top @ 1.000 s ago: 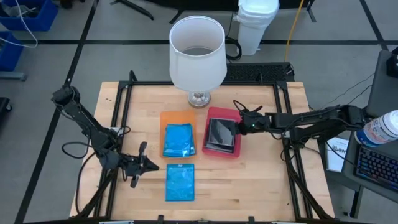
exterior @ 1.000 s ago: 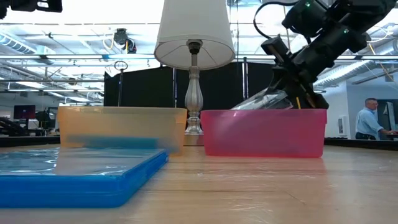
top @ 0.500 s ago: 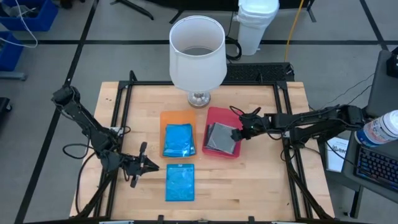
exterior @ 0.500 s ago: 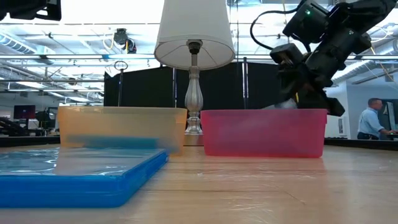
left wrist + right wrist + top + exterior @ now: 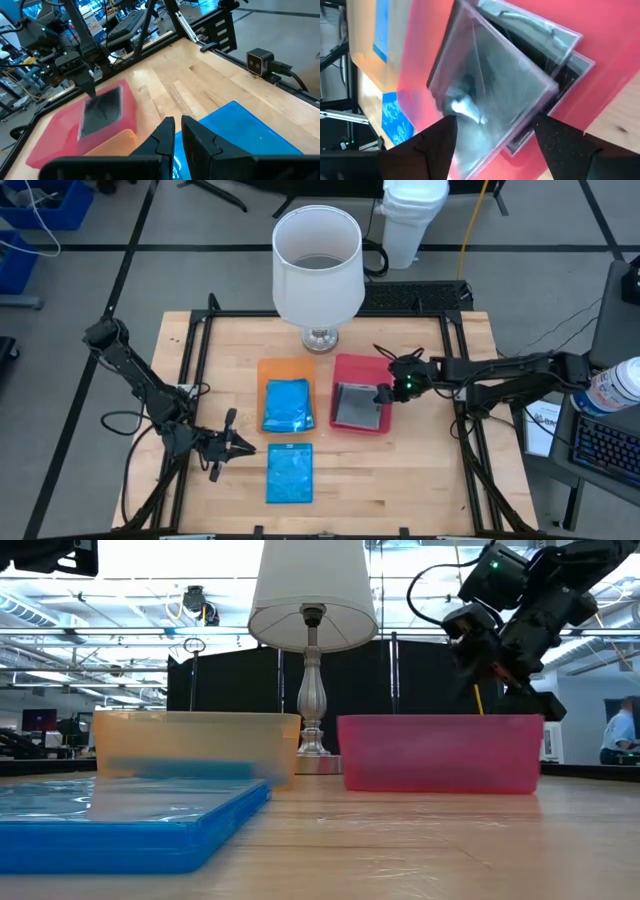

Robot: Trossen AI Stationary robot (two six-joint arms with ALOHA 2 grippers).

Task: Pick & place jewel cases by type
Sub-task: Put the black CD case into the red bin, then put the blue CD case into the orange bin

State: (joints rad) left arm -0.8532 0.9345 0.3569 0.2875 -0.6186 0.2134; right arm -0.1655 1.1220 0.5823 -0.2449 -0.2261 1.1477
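A: Landmark is the red tray. Right claw?

B: Hovers just over the tray's edge on the side away from the orange tray, fingers spread wide, nothing between them. Grey jewel cases lie stacked inside the tray, the top one skewed on those beneath.

A: Blue cases?

B: Blue jewel cases sit in the orange tray, just beside the red tray. Another blue case lies flat on the wooden surface, in front of the orange tray.

A: Left claw?

B: Well apart from the red tray, just beside the loose blue case; fingers nearly together, holding nothing.
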